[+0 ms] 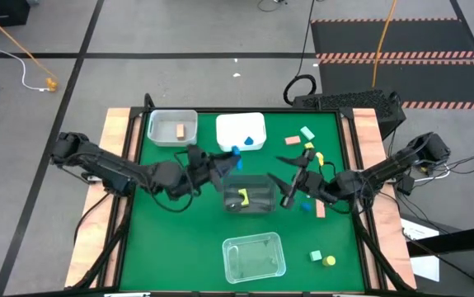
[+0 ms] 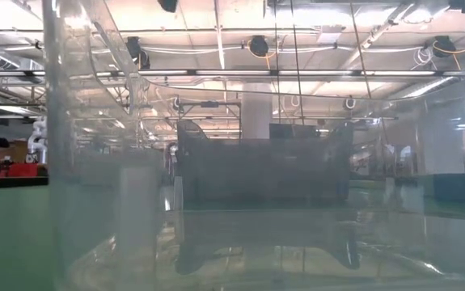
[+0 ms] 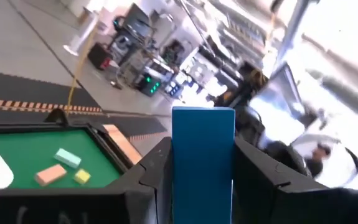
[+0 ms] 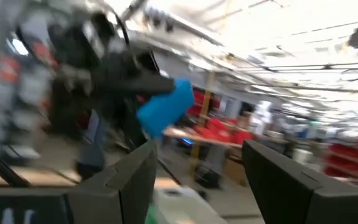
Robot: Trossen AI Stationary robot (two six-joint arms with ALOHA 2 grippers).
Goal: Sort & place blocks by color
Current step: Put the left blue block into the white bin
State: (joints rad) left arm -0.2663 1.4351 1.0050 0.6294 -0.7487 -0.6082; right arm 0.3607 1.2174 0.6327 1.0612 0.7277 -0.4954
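The blue block stands clamped between the left gripper's two dark fingers, upright in the left wrist view, with its top well proud of the fingertips. In the high view that left gripper hangs just short of the white tray, where another blue piece already lies; that tray looks like the home for blue. To do this step well, I would carry the block fully over the tray's wall before lowering, keep it level, and let go only when it is near the tray floor, since a tall block dropped from height may tumble out.

Just beside the left fingers, on the side away from the white tray, sits a dark grey tray holding a yellow piece. The right gripper hangs close by on that tray's far side, its fingers spread wide and holding nothing; the two arms are near enough that the left one should move away from it, not across.

Further out, a clear tray holds a tan block. Beyond the right fingers, loose mint, salmon and yellow blocks lie on the green bench, and an empty clear tray sits well apart.
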